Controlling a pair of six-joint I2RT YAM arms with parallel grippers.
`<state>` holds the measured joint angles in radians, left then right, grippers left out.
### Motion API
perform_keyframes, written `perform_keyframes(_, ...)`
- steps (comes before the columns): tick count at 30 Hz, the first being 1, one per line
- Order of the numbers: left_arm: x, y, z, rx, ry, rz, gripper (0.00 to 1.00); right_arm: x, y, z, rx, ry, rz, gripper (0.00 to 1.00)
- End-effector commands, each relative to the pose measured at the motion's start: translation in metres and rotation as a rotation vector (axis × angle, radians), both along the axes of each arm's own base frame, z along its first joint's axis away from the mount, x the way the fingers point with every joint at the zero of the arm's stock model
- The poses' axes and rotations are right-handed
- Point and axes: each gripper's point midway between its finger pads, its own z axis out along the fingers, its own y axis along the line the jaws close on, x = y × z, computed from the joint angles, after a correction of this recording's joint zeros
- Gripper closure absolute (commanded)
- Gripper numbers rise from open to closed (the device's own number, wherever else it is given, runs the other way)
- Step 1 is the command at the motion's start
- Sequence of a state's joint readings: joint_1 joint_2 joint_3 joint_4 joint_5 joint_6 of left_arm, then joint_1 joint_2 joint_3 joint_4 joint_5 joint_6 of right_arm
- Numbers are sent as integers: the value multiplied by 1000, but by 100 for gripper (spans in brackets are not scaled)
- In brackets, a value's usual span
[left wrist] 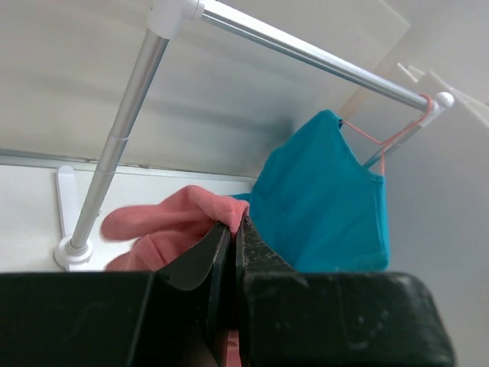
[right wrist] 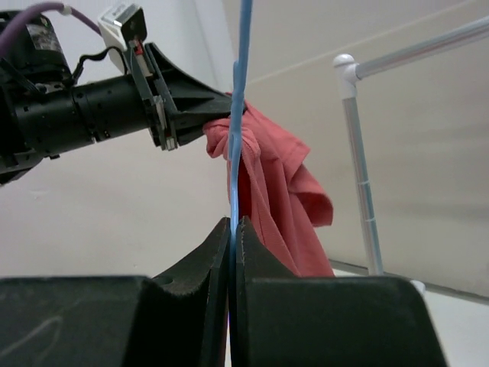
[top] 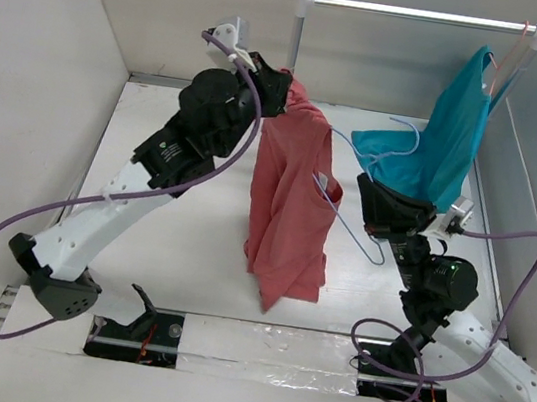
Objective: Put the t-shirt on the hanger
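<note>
The coral-red t-shirt is held up at the centre of the top view, its upper edge pinched in the clenched left gripper. The light-blue wire hanger is clamped in the closed right gripper, just right of the shirt, its wire crossing the shirt's right edge. A teal garment is hung on the rail at upper right
</note>
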<state>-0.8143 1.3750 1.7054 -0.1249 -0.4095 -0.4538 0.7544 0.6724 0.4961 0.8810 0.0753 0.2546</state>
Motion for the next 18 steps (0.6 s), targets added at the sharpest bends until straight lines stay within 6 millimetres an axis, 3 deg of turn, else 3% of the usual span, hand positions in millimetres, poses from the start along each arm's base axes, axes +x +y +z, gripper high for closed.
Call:
perform_keyframes(1, -38, 15, 47, -134, -77, -108, 100, -23, -25, 73, 178, -192, -57, 100)
perform_keyframes(2, -42, 13, 49, -137, -79, -130, 100, -20, -23, 79, 192, -205, -66, 100)
perform_keyframes(3, -48, 7, 53, -145, -83, -171, 100, -3, -8, 68, 165, -178, -80, 100)
perform_keyframes(7, -51, -9, 43, -108, -34, -228, 100, 5, -3, 75, 185, -187, -121, 100)
perform_keyframes(10, -46, 7, 47, -107, -32, -149, 97, 10, -9, 79, 189, -174, -167, 100)
perform_keyframes(15, -50, 53, 61, -155, -94, 11, 69, 11, -5, 77, 168, -157, -148, 100)
perform_keyframes(18, -48, 60, 67, -126, -103, 51, 50, 12, -2, 74, 162, -149, -140, 100)
